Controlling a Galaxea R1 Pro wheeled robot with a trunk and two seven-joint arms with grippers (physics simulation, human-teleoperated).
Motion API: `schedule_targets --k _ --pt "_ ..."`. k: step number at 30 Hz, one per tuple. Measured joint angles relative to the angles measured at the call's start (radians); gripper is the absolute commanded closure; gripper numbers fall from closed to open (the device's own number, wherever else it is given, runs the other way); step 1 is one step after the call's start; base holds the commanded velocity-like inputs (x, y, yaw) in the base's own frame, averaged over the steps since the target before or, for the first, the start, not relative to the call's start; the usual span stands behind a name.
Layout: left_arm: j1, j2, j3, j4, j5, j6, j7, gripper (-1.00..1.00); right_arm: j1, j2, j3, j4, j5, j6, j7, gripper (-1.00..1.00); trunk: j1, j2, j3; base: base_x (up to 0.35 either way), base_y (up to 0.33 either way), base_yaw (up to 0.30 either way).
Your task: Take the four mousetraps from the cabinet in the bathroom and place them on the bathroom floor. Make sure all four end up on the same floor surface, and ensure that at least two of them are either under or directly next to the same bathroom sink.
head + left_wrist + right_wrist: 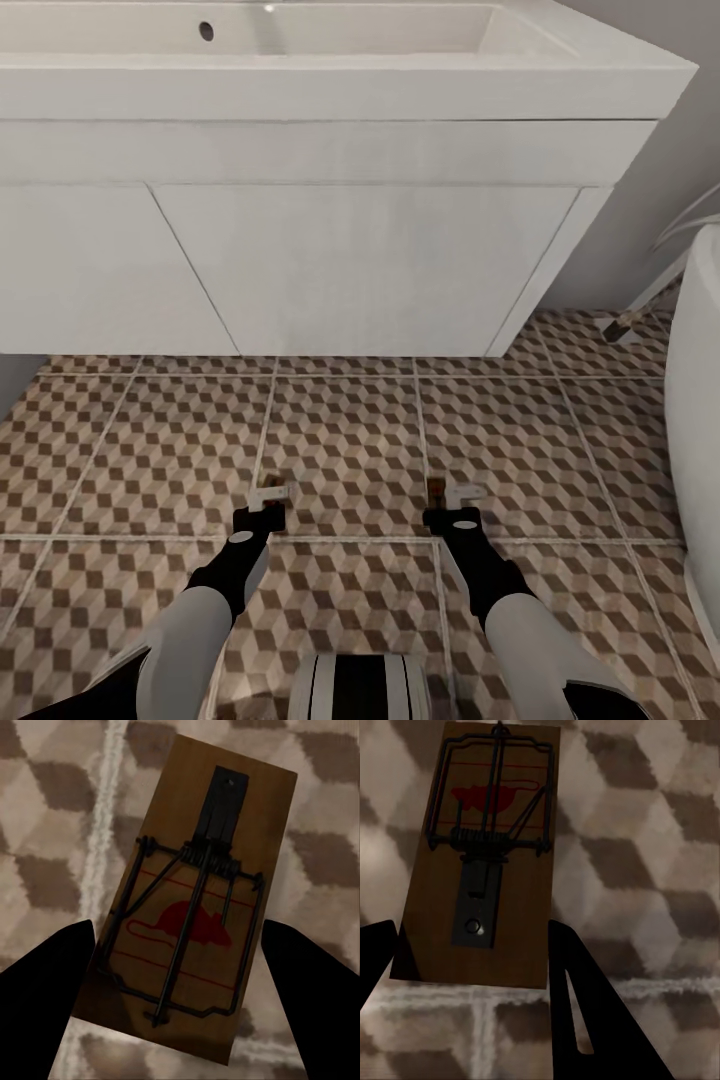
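Now at the placing step. Robot faced the sink (300,60), its white vanity body straight ahead, with patterned bathroom floor (350,440) between.

Left gripper (268,497) was low over the tiles, near side of the vanity. In the left wrist view its fingers (52,982) stood on either side of a mousetrap (199,907), apparently touching the board's long edges; read as clamped on it, though contact was hard to confirm.

Right gripper (452,497) was at the same height, to the right. Its fingers (585,1005) flanked the near end of a second mousetrap (480,862); one finger lay against the board edge, the other mostly out of frame. Grip likely, not certain.

Both traps hung over tile, wire side up, red mouse mark visible. Could not tell whether either board touched the floor.

Judgement: next move calls for lowering until flat on the tile, then parting the fingers and lifting away. Spot seems close to the sink; nudging farther toward the vanity would be safer.
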Motion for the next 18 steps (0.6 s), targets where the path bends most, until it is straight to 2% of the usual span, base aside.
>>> schedule_targets --k 18 --pt "0.000 0.000 -0.001 0.000 0.000 -0.001 0.002 1.00 0.000 0.000 0.001 0.005 -0.003 0.001 0.000 1.00 0.000 0.000 -0.004 0.000 0.000 0.000"
